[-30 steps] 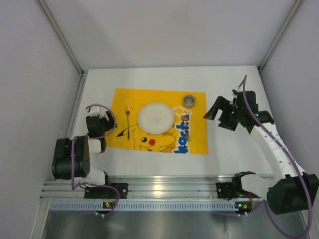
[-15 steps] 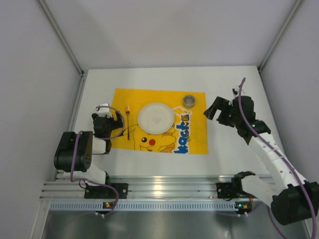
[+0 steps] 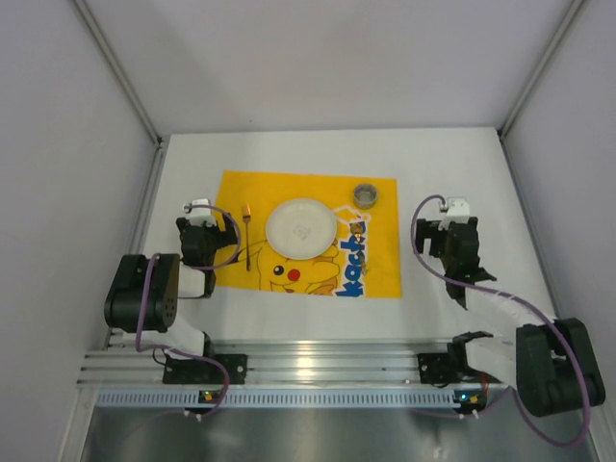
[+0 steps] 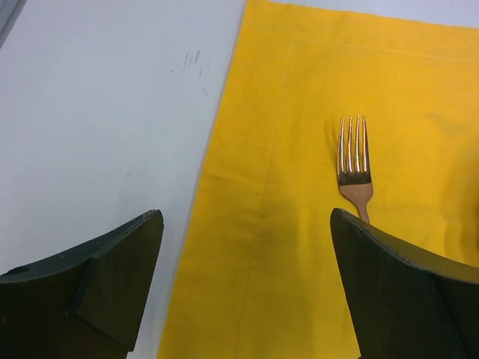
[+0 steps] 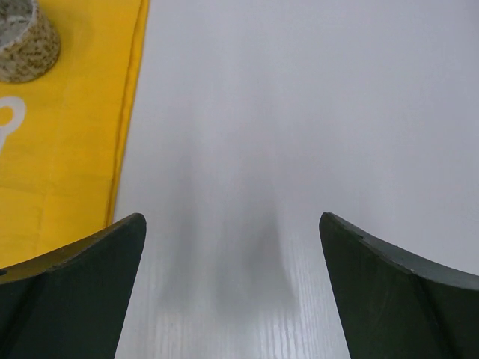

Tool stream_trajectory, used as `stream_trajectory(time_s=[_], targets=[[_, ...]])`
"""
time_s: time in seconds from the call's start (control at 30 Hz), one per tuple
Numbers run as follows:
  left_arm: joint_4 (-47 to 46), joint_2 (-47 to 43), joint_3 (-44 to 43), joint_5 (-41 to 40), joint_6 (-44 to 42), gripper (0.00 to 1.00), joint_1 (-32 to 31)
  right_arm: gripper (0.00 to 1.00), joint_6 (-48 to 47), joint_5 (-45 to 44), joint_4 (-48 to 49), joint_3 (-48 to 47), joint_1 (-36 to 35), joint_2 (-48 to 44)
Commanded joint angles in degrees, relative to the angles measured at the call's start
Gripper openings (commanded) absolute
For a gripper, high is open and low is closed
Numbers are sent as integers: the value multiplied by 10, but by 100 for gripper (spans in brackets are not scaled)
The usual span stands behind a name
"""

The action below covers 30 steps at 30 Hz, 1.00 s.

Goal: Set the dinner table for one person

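Top external view: the white tabletop [image 3: 443, 164] fills the middle of the frame, and a yellow mat [image 3: 236, 188] lies on its left-centre. On the mat are a plate [image 3: 301, 228] in the middle, a fork [image 3: 247, 238] to its left and a small cup [image 3: 366, 195] at the upper right. The fork's long axis runs up and down the frame, tines toward the top. The left end effector [image 3: 205, 231] sits just left of the fork, over the mat's left edge. The right end effector [image 3: 452, 231] is well apart from it, over bare tabletop right of the mat. Any work on the fork would likely fall to the left arm, which is plainly nearer.

Left wrist view: the left end effector [image 4: 245, 224] stands wide open and holds nothing. The mat's edge runs up between its fingers. The fork [image 4: 354, 161] lies ahead and to the right, its handle passing behind the right finger.

Right wrist view: the right end effector [image 5: 232, 221] is spread wide and empty over white tabletop. The cup [image 5: 26, 45] shows in the upper left corner.
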<state>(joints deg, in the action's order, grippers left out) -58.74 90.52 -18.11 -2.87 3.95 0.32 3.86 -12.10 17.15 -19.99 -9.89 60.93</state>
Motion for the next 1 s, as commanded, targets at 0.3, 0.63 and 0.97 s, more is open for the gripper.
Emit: stream_trajectory(time_s=[0.3,0.63,0.97], targets=[[-44,-4,2,-4,-8,98,-1,100,-25,172,541,78,137,221],[-45,-4,2,-4,-8,99,-1,100,-63,81,488,57,79,217],[-45,-3,3,-4,-8,99,-1,100,-61,74,497,57,77,220]])
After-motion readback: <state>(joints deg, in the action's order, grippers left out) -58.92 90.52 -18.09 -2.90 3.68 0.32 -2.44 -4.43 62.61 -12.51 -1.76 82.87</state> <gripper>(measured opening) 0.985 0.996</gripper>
